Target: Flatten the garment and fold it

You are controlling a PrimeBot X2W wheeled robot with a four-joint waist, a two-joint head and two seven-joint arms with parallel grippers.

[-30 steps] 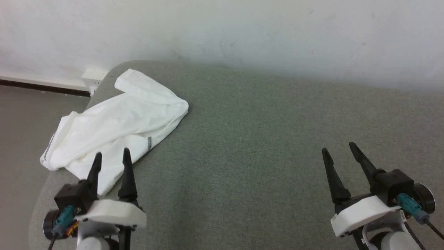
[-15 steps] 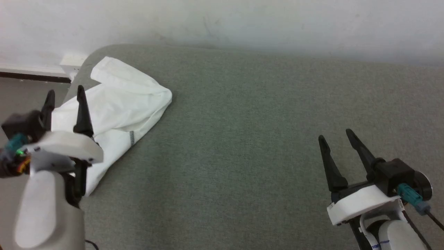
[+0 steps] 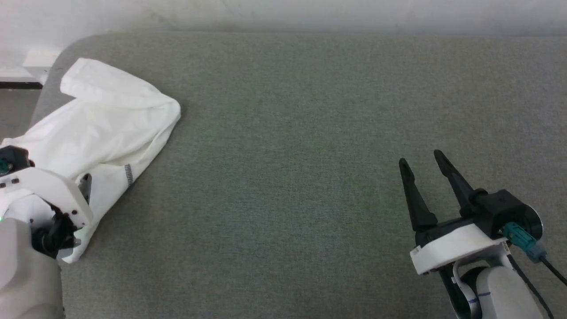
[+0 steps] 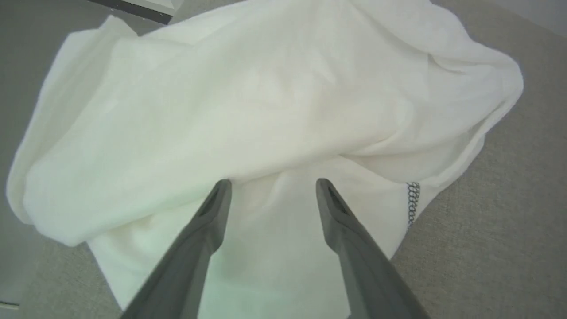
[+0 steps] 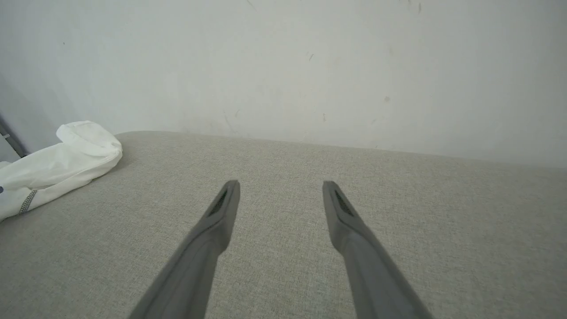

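Note:
The garment (image 3: 102, 128) is a white, thin, crumpled heap at the left end of the grey-green surface, with a short line of grey stitching (image 3: 128, 173) on its near hem. Its left part reaches past the surface's rounded edge. In the left wrist view my left gripper (image 4: 274, 185) hangs open just above the garment (image 4: 266, 97), with nothing between its fingers. In the head view that arm's white wrist housing (image 3: 44, 190) covers the cloth's near corner. My right gripper (image 3: 420, 157) stands open and empty far to the right, over bare fabric (image 5: 281, 184). The garment (image 5: 62, 164) lies well to its left.
The padded grey-green surface (image 3: 288, 155) stretches wide between the garment and my right arm. A pale wall (image 5: 283, 66) closes off the back. Beyond the rounded left edge is grey floor (image 3: 13, 106) with a dark baseboard (image 3: 17, 84).
The head camera has tilted down, shifting the whole picture. My left arm came down, swung left and now points down over the garment. The right gripper has kept its place and both stay open.

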